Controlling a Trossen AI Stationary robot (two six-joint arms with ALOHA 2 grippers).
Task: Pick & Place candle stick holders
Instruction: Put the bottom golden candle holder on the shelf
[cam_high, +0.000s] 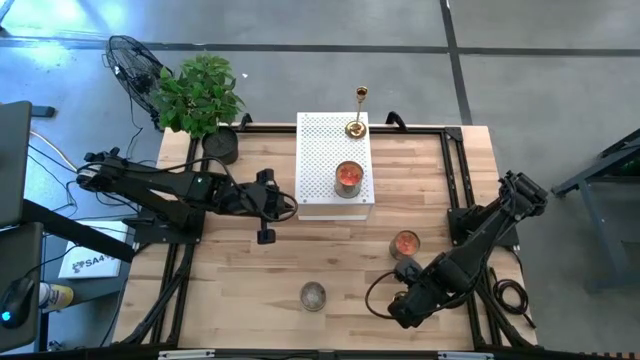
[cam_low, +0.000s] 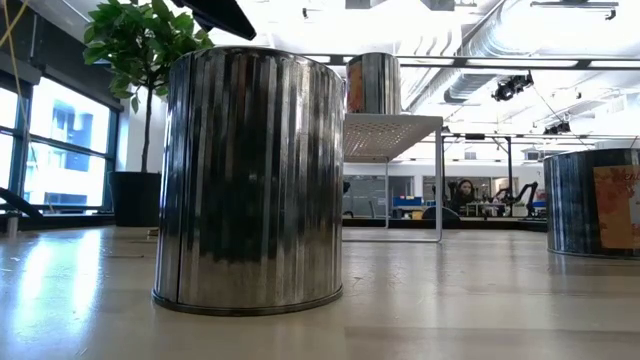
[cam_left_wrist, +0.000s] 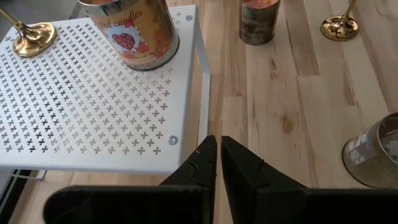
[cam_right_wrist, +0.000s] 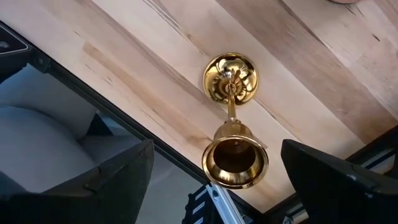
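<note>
One gold candlestick (cam_high: 356, 122) stands by its round base on the far edge of the white perforated shelf (cam_high: 320, 150); its base also shows in the left wrist view (cam_left_wrist: 28, 37). A second gold candlestick (cam_right_wrist: 231, 118) stands upright on the table near the front right, and its base shows in the left wrist view (cam_left_wrist: 339, 26). My right gripper (cam_right_wrist: 235, 177) is open above it, one finger on either side of its cup, touching nothing. My left gripper (cam_left_wrist: 216, 155) is shut and empty, by the shelf's near left corner. A third candlestick is not in view.
A candle tin (cam_high: 348, 178) stands on the shelf. Another tin (cam_high: 405, 243) stands on the table at the right, and a ribbed metal tin (cam_high: 313, 295) stands near the front edge. A potted plant (cam_high: 200, 100) stands at the far left corner. Bare wood lies at the near left.
</note>
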